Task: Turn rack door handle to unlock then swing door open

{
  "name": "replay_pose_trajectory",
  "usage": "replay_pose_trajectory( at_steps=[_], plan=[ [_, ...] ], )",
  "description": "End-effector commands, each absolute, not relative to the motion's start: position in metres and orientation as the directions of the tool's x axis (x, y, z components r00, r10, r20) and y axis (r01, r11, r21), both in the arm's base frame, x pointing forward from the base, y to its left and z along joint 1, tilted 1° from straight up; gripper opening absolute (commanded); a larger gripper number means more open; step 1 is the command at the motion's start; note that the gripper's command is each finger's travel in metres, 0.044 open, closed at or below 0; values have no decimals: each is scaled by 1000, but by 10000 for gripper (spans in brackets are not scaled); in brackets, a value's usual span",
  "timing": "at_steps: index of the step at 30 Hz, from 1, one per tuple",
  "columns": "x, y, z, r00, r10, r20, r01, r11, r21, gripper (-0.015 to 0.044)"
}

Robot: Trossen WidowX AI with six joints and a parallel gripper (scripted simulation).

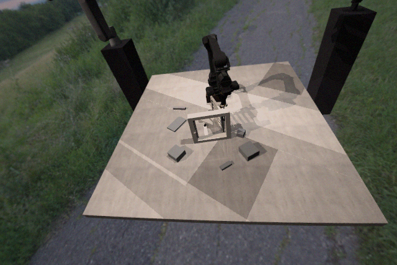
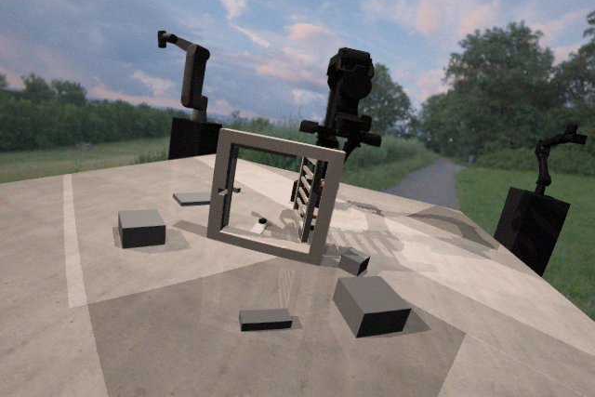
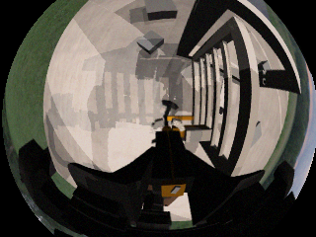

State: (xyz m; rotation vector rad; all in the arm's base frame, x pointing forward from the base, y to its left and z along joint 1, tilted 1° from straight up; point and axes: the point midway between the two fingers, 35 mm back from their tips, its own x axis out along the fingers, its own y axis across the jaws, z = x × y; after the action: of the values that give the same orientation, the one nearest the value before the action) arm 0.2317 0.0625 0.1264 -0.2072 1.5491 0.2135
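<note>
The rack frame [image 1: 208,115] [image 2: 284,144] stands upright on the table [image 1: 304,191] [image 2: 167,335]. Its slatted door [image 2: 303,195] [image 3: 203,89] is swung far back toward the arm, roughly square to the frame; its exact angle cannot be told. My gripper [image 1: 221,103] [image 3: 169,152] is beside the door's free edge, shut on the handle. Orange and black handle parts [image 3: 180,119] show just beyond the fingertips in the wrist view. The fingers hide most of the handle, so how far it is turned cannot be told. In the exterior view the frame and door partly hide the gripper.
A small grey block [image 1: 240,133] [image 2: 354,261] and a larger block [image 1: 249,150] [image 2: 372,303] lie near the hinge side. Another block [image 1: 176,152] [image 2: 141,227], a flat plate [image 1: 177,124] [image 2: 191,198] and thin bars [image 1: 226,165] [image 1: 179,108] lie around. Two other arms stand on pedestals beyond the table.
</note>
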Motion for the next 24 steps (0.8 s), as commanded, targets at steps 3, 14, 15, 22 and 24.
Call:
replay_pose_trajectory(
  at_steps=[3, 14, 15, 22, 24],
  plan=[
    [233, 72, 127, 15, 5, -1000, -169, 986, 3, 28],
    [235, 93, 127, 15, 8, -1000, -21, 1000, 7, 28],
    [235, 95, 127, 15, 8, -1000, -7, 1000, 8, 28],
    [235, 100, 127, 15, 8, -1000, 25, 1000, 9, 28],
    [235, 100, 127, 15, 8, -1000, 25, 1000, 9, 28]
  ],
)
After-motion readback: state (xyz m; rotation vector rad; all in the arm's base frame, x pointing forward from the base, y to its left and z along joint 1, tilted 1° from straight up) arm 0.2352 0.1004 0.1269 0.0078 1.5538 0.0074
